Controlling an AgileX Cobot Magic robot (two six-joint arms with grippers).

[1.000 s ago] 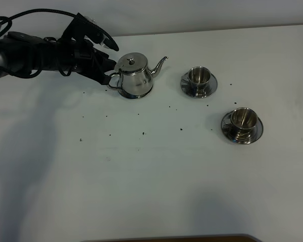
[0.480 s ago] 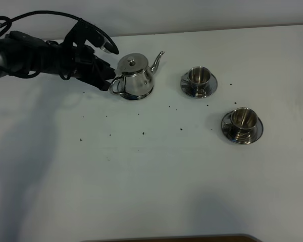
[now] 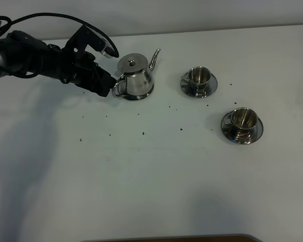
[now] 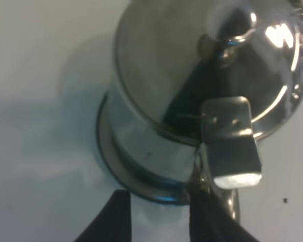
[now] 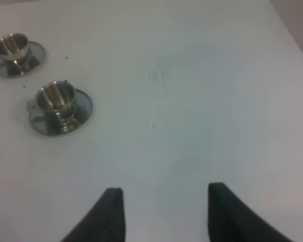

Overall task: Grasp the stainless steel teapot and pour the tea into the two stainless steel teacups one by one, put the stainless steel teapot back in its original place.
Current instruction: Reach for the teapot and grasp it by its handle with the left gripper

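The stainless steel teapot [image 3: 135, 80] stands at the back left of the white table [image 3: 151, 171], its spout pointing up and to the right. My left gripper [image 3: 110, 88] is low at the loop handle, on the pot's left. In the left wrist view the teapot [image 4: 192, 75] fills the picture. The left gripper [image 4: 159, 219] is open, with bare table and the pot's base showing between its fingers, and one finger [image 4: 204, 214] lies against the handle [image 4: 233, 199]. The two stainless steel teacups [image 3: 199, 76] [image 3: 243, 118] sit on saucers to the right. The right gripper [image 5: 166, 212] is open over bare table.
Dark specks [image 3: 143, 133] are scattered on the table in front of the pot. The right wrist view shows both teacups [image 5: 10, 45] [image 5: 58, 98] well away from that gripper. A brown edge [image 3: 166, 238] runs along the near side of the table.
The left gripper has swung toward the near side at the handle. The teapot has turned with it: handle nearer to the front, spout tip higher and further left.
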